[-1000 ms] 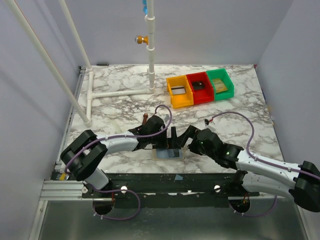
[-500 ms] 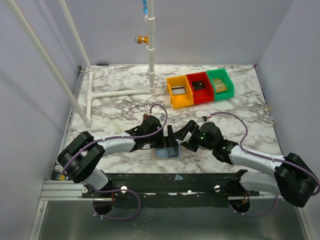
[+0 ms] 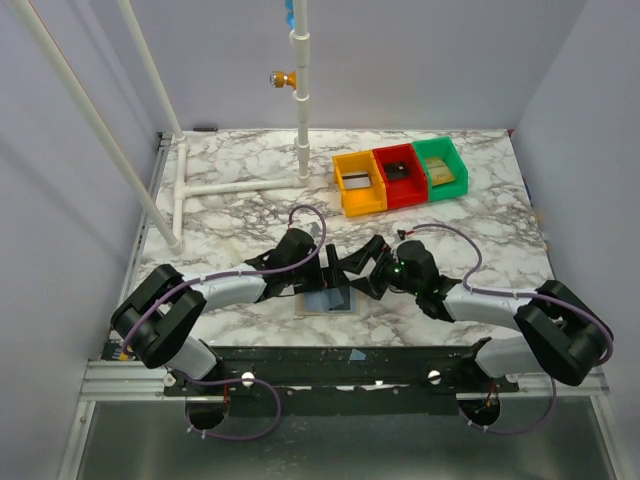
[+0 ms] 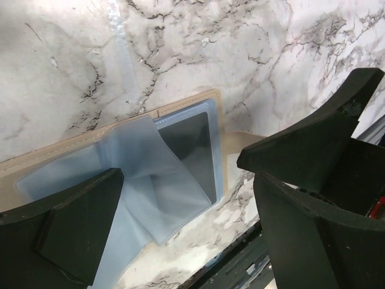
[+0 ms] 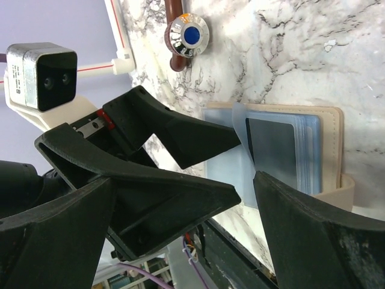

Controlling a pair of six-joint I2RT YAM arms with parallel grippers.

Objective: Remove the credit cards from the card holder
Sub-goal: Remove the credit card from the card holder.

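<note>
Approach step. Card holder (image 3: 328, 299) lies open at the bench's (image 3: 230, 210) 6 o'clock edge, card (image 4: 191, 150) still sleeved. Left jaws at its 11 o'clock, right jaws at 1, both released. Next, likely: pin holder, pinch card.

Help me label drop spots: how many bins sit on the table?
3, side by side at the table's far edge: yellow bin leftmost, red bin in the middle, green bin rightmost. None hidden.
</note>
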